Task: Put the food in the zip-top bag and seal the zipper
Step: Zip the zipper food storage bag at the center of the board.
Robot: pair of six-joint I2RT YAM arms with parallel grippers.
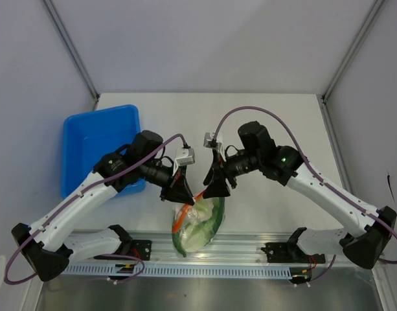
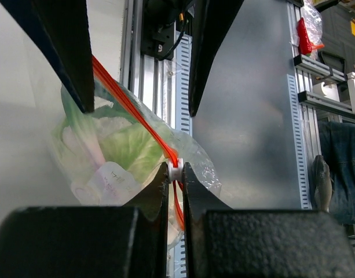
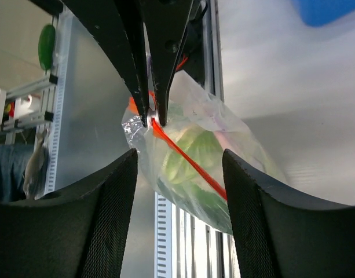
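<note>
From above, the bag hangs from the left gripper above the near edge of the worktop, between the two arms, with its near end reaching over the rail. The food is inside and shows pale and green through the film. The left gripper and right gripper meet over the bag's mouth. The bin sits toward the left edge, well apart.

In the left wrist view, the left jaws are closed on the zipper, pinching it at a small white piece that may be a slider. The right jaws stand apart, one finger on each side of the orange strip. We cannot tell that either finger touches it.

In the right wrist view, its own fingers are spread wide and frame the bag, holding nothing. The left tips are clamped on the strip at the bag's corner.

We judge the bag light, soft and slippery, so it is likely to slump or swing if pushed. The strip is its firmest part, so we would take hold there, just beside the left pinch, and keep off the crinkly film. We cannot tell whether the strip is pressed shut along its length.
</note>
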